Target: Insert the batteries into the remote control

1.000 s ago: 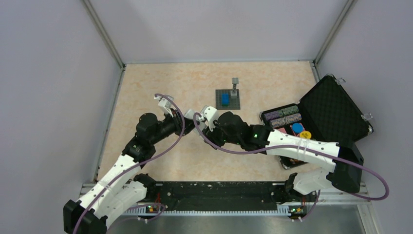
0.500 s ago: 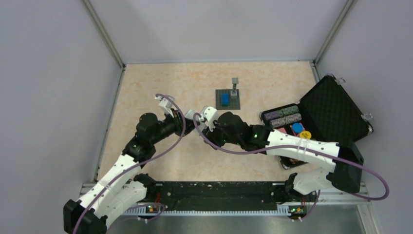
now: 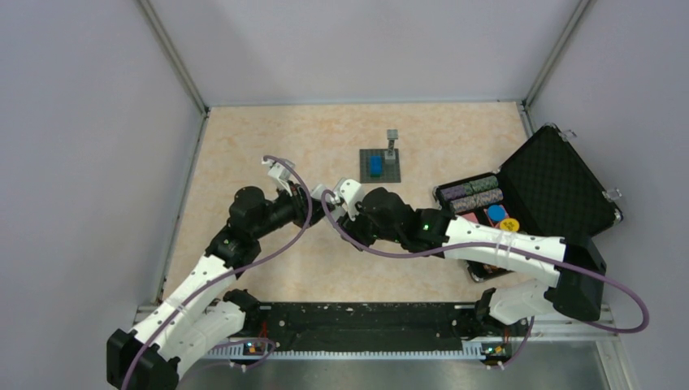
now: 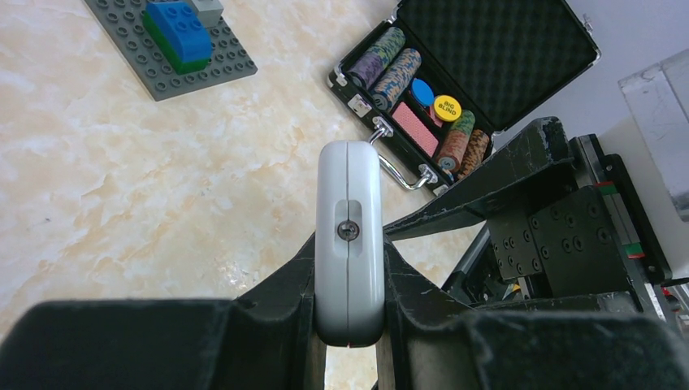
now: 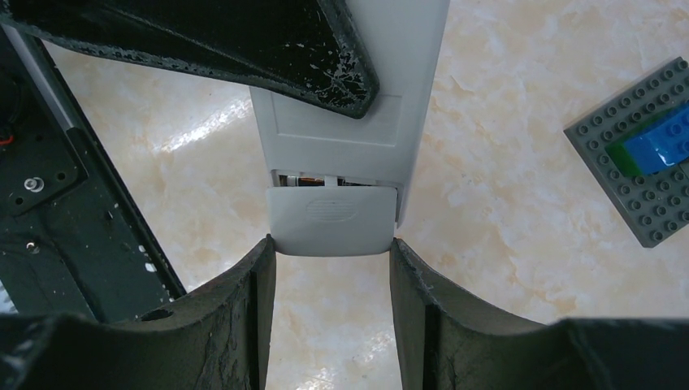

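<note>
**A:** Where is the remote control (image 4: pixel 349 236) found?

**B:** It is held over the middle of the table (image 3: pixel 268 138). One end is clamped between the fingers of the left gripper (image 4: pixel 349 268). The opposite end is flanked on both sides by the fingers of the right gripper (image 5: pixel 331 248), which faces the left one.

**A:** What is placed behind it?

**B:** A plate (image 3: pixel 388 171) is laid farther back and slightly right, with a block (image 3: pixel 375 165) seated on it.

**A:** And to the right?

**B:** A case (image 3: pixel 561 187) is set open at the table's right edge, its lid tipped back to the right. Chips (image 3: pixel 475 193) are laid in rows inside it. The case's near corner is overlapped by the right arm.
</note>
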Controlling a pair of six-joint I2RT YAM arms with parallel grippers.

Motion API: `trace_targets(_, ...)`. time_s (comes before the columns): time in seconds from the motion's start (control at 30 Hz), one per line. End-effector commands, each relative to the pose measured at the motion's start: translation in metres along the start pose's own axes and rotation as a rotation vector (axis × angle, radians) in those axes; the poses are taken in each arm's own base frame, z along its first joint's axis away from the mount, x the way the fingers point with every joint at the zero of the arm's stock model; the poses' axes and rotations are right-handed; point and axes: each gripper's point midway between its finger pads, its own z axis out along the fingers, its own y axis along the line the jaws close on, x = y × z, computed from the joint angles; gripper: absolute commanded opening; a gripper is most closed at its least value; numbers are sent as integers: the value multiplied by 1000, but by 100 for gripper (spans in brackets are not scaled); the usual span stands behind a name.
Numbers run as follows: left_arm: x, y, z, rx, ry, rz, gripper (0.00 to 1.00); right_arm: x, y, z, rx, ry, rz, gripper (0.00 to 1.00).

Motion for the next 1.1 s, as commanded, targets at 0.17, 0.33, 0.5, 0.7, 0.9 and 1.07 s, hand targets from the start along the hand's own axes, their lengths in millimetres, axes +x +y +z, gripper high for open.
trace_targets(0.17,-14,-29,-2,104,-4,17,0,-41,-14,4,94,-101,13,21)
trace_targets(0.33,-14,-29,-2,102,-5,21,0,-43,-23,3,144,-109,36,21)
trace_targets(0.5,-11,-27,-3,100,0,23,0,-51,-24,-1,148,-138,48,21)
trace_targets(0.7,-9,-24,-3,85,5,25,0,-56,-23,-3,149,-139,60,21)
trace_targets(0.9,-9,-26,-2,92,19,18,0,-54,-25,0,162,-123,57,21)
trace_targets(1.07,-8,-28,-1,99,34,-2,0,-57,-26,4,170,-128,48,21)
